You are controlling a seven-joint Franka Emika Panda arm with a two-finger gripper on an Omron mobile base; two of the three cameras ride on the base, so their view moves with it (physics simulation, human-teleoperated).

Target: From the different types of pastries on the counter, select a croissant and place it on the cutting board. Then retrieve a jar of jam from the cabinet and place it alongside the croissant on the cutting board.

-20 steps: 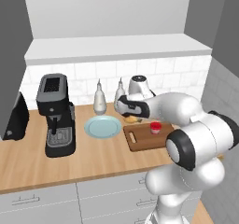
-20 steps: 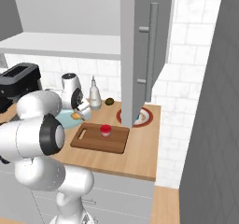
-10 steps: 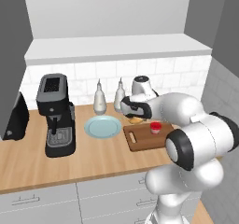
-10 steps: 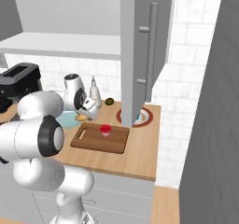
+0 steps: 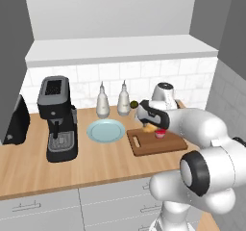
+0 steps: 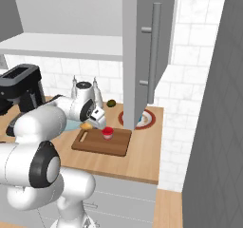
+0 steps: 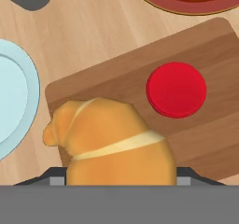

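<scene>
My gripper is shut on the croissant, a golden-orange crescent that bulks large low in the hand view. It hangs just above the left, handle end of the dark brown cutting board. The jar of jam, red-topped, stands on the board just right of the croissant, apart from it. The cabinet has its door swung open over the counter.
A light blue plate lies left of the board. A red-rimmed plate sits beyond it, partly behind the door. A black coffee machine stands left of the blue plate; two white bottles and a small dark round item stand further back.
The gripper has carried the croissant to the right and slightly down, from near the blue plate to over the board's left end. The jar has stayed put.
</scene>
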